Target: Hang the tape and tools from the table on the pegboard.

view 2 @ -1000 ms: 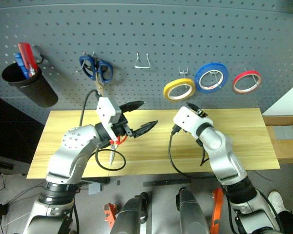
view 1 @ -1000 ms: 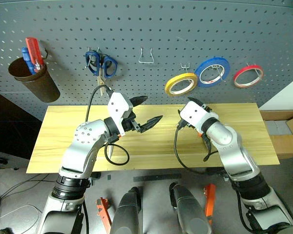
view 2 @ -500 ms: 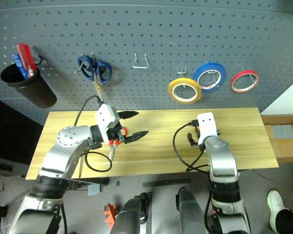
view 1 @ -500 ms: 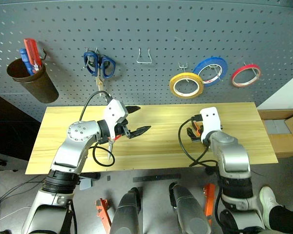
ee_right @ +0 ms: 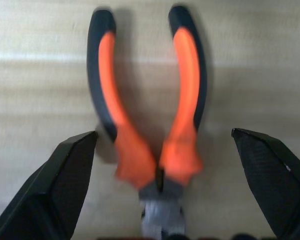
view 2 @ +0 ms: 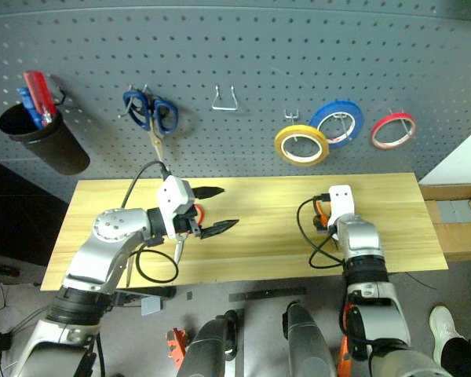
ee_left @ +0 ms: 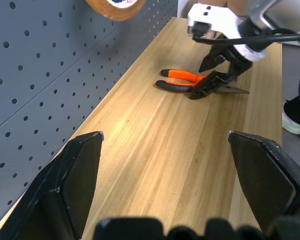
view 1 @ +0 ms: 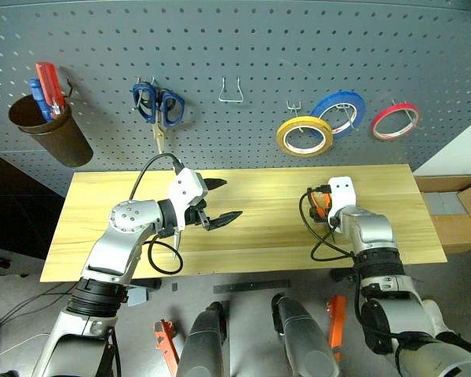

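Orange-and-black pliers (ee_right: 149, 125) lie flat on the table (view 1: 267, 243) right under my right gripper (ee_left: 217, 75); I see its two black fingers spread wide, one on each side of the handles, neither closed on them. From the head camera that gripper sits at about four o'clock on the tabletop, its white wrist block (view 1: 339, 191) over the tool. My left gripper (view 1: 217, 201) hovers at about nine o'clock, fingers parted and empty, pointing across the wood toward the right arm. Just beside it I glimpse a bit of red (view 2: 198, 214) and a thin metal blade (view 2: 178, 250) on the table behind the wrist, but I cannot tell what it is.

Farther back, on the pegboard (view 1: 243, 47), the yellow tape (view 1: 304, 136) hangs on a hook at about one o'clock, with the blue tape ring (view 1: 340, 113) just beside it and the red tape ring (view 1: 396, 120) further toward two. Blue-handled scissors (view 1: 158, 107) hang at eleven o'clock, an empty wire hook (view 1: 231, 89) at twelve. At ten o'clock a brown cup (view 1: 53, 133) holds red and blue handles (view 1: 47, 86).
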